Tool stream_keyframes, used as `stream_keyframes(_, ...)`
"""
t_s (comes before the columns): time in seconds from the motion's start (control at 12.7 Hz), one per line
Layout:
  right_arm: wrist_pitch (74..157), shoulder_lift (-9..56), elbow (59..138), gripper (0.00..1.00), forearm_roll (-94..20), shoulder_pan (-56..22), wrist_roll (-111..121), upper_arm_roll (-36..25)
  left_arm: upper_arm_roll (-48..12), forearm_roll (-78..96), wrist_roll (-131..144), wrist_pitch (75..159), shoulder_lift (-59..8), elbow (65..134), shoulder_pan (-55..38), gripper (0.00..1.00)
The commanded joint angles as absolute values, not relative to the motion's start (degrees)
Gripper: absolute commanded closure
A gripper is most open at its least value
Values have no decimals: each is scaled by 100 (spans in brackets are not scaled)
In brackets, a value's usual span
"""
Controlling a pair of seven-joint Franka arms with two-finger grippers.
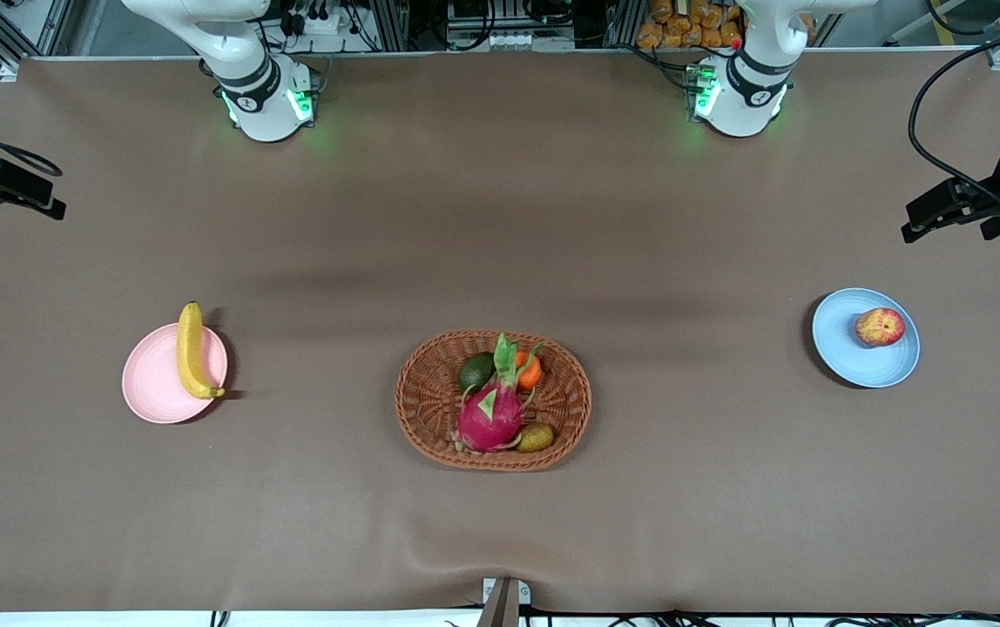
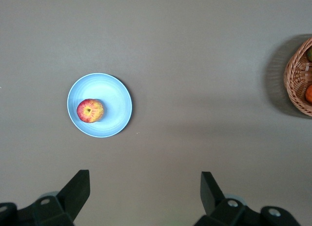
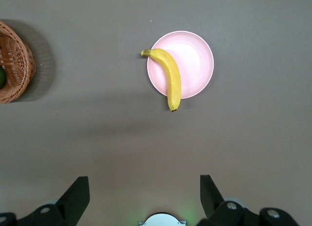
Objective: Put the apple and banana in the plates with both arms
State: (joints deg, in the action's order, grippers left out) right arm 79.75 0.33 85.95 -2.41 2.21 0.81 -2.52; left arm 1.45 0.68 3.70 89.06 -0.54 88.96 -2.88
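Both fruits plated, well apart from spread fingers: apple [image 2: 90,111], banana [image 3: 168,75].

Both wrist views cut off the wicker basket [image 2: 300,79] at the picture's edge. In the front view, the dragon fruit [image 1: 491,416] partly hides the orange fruit [image 1: 530,371].

Wicker basket [image 1: 430,409] mid-table — dragon fruit [image 1: 489,418], orange [image 1: 530,370], avocado [image 1: 476,371] inside.

left end effector [image 2: 145,193] raised, spread wide | right end effector [image 3: 145,193] raised, spread wide
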Motion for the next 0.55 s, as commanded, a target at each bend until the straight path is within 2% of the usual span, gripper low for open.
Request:
stream_keyframes(0.0, 7858, 9, 8578, 0, -255, 255, 9, -255, 132, 35, 325, 8842, -62, 8824, -334, 0)
stream_keyframes(0.47, 7831, 9, 8578, 0, -246, 255, 9, -255, 141, -17, 299, 8842, -62, 8816, -272, 0)
